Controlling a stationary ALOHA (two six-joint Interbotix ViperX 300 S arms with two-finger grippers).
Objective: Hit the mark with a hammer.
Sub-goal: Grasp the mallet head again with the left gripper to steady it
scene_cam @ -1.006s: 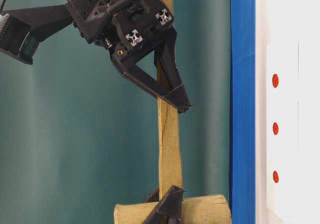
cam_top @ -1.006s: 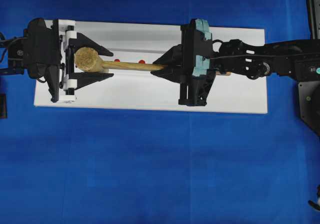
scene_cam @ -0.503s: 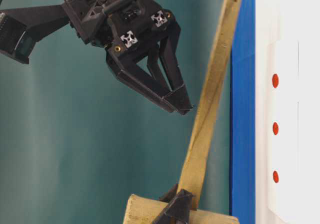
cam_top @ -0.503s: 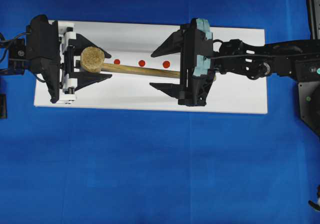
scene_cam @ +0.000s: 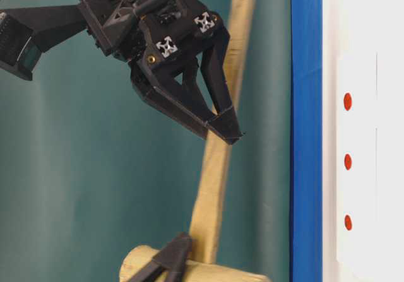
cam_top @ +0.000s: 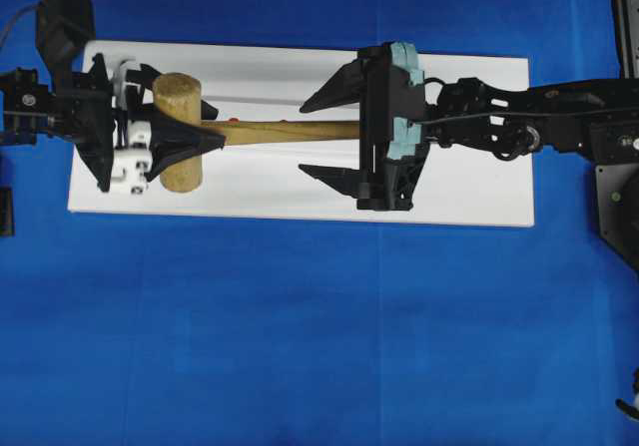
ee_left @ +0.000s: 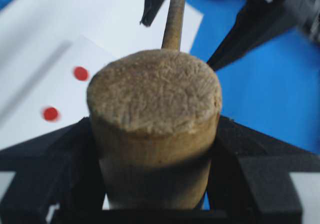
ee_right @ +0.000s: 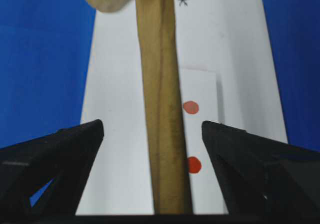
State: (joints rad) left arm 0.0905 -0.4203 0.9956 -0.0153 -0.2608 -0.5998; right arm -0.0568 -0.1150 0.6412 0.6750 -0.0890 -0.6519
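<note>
Gripping the thick cylindrical head of the light wooden mallet hammer (cam_top: 178, 132), the left gripper (cam_top: 195, 135) is clamping its black fingers against both sides of the head, as the left wrist view is showing from close up. From overhead, the head is lying crosswise at the left end of the white rectangular board (cam_top: 479, 192), which is sitting on the blue table covering (cam_top: 319, 336). The long slim handle is running rightward from the head, passing between the spread jaws of the right gripper (cam_top: 329, 135). That right gripper is standing wide open and is holding nothing; in the right wrist view its two black fingers (ee_right: 55, 154) are sitting well apart from the handle on either side. In the table-level view the handle is slanting, with the right gripper hanging in front of it. Three red dots are lying in a row on a white strip (scene_cam: 356, 162) on the board; which one is the mark, the small solid red round dot, I cannot tell. From overhead the handle is covering most of that row.
</note>
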